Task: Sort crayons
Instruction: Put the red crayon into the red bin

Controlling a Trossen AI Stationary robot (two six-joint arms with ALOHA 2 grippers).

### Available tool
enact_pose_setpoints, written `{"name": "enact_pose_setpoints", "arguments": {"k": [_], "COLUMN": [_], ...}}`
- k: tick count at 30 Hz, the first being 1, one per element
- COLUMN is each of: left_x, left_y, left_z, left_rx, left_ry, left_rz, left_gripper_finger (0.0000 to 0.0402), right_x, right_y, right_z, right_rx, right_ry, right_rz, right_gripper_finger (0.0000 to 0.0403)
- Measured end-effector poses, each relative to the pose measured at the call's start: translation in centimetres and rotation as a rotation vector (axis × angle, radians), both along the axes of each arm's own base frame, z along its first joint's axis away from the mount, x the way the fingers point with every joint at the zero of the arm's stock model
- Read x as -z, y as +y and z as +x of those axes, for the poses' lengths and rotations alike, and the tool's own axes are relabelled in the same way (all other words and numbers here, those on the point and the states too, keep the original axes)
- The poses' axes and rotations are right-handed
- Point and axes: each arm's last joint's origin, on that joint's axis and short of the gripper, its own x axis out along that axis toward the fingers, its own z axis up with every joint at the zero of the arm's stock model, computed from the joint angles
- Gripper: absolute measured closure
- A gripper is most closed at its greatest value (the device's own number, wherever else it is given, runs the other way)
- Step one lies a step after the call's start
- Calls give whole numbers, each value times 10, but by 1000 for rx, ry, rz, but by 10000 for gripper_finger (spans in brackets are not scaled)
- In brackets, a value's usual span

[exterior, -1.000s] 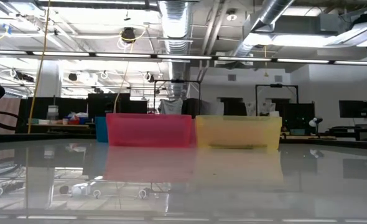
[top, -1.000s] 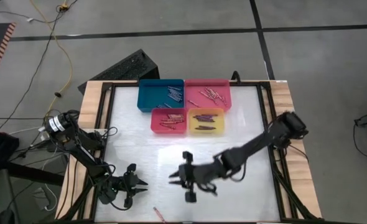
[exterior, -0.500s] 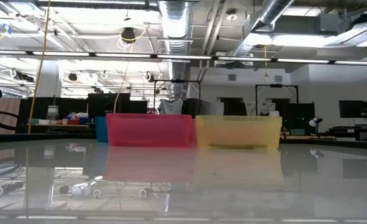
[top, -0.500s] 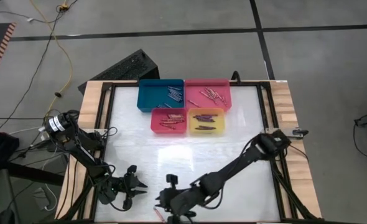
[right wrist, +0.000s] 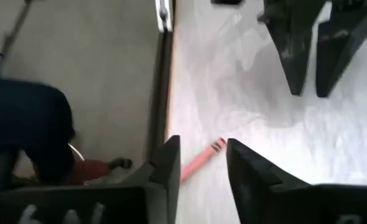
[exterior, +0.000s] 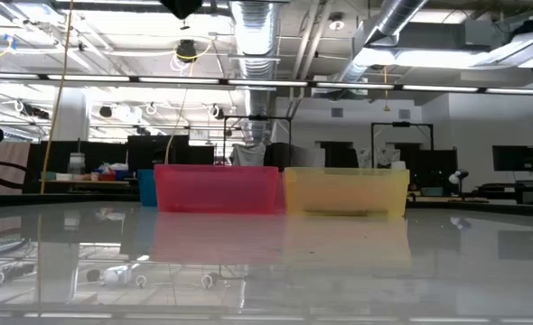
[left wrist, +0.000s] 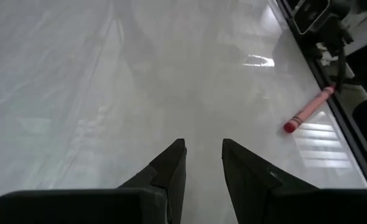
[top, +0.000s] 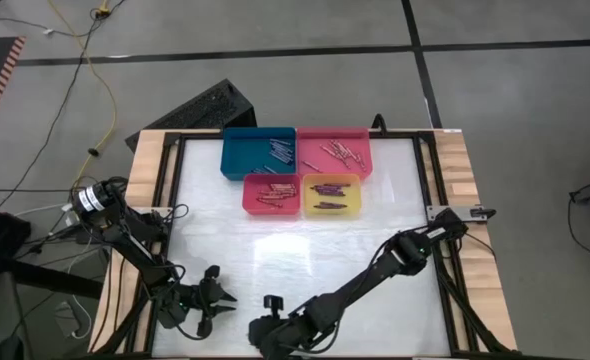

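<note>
One pink-red crayon (right wrist: 201,160) lies flat on the white table by its near edge, also seen in the left wrist view (left wrist: 308,111). My right gripper (right wrist: 200,142) hovers over it, open, a finger on either side and apart from it. In the high view the right gripper (top: 260,335) hides this crayon. My left gripper (left wrist: 203,162) stands open and empty just left of it (top: 215,305). More crayons lie in the trays at the far side.
Four trays stand together at the far middle: blue (top: 258,152), pink (top: 333,150), red (top: 271,194) and yellow (top: 332,195). The table's dark frame rail (right wrist: 162,93) runs close beside the loose crayon. The white table top (top: 305,260) between trays and grippers is bare.
My right gripper has swung from the table's middle toward the near edge and leftward, sinking as it went, and now stands over the loose crayon beside my left gripper. The crayon has not moved.
</note>
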Motion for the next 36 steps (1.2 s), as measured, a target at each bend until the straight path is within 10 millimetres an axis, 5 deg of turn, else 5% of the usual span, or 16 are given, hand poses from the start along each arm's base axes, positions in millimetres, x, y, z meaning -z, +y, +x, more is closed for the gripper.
{"name": "enact_pose_setpoints", "arguments": {"k": [11, 16, 29, 36], "left_x": [0, 0, 0, -1], "left_y": [0, 0, 0, -1], "left_z": [0, 0, 0, 0], "left_rx": [-1, -2, -8, 18], "left_ry": [-1, -1, -6, -16], "left_rz": [1, -2, 0, 11], "left_gripper_finger": [307, 307, 307, 307], "right_x": [20, 39, 42, 61], "right_y": [7, 9, 6, 9], "right_z": [0, 4, 7, 9], "right_rx": [27, 48, 122, 121], "right_ry": [53, 80, 66, 98], "right_rz": [19, 24, 46, 44], "right_gripper_finger": [225, 223, 223, 223]}}
